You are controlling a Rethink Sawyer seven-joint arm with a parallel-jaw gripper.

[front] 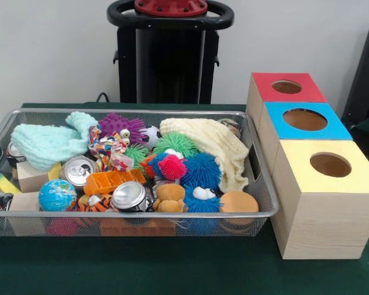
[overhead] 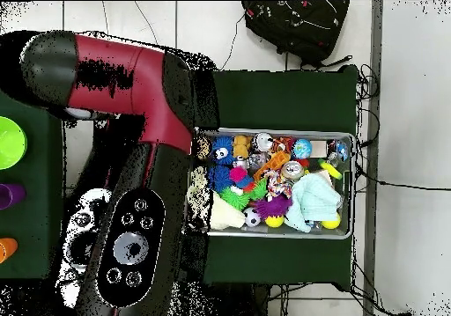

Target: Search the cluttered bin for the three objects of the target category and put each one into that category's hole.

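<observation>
Facing the table, front view: a wire mesh bin (front: 261, 184) sits on the green table (front: 172, 270), packed with clutter.
Bin, left side: a mint knitted cloth (front: 46, 142) lies at the far left, with a small globe ball (front: 57, 195) and a wooden block (front: 32, 178) nearer.
Bin, middle: two drink cans (front: 79, 169) show their tops, one beside an orange tray (front: 114, 180), the other (front: 128, 196) just nearer; a purple spiky toy (front: 120, 126) sits at the far side.
Bin, right side: a cream cloth (front: 212, 144) drapes over the far right; a blue spiky ball (front: 202, 171) and a pink spiky ball (front: 172, 167) touch, beside a green spiky ball (front: 175, 143).
Boxes: three wooden boxes stand in a row right of the bin, each with a round hole: yellow top (front: 329, 166) nearest, blue top (front: 304, 120) in the middle, red top (front: 286, 87) farthest.
Gripper: not seen in this view.
Overhead view, arm: the red and black arm (overhead: 132, 92) lies left of the bin (overhead: 345, 235), covering the boxes.
Overhead view, gripper: not visible, so whether it is parted or holds anything cannot be told.
Overhead view, floor: a black bag (overhead: 295, 26) lies beyond the table.
</observation>
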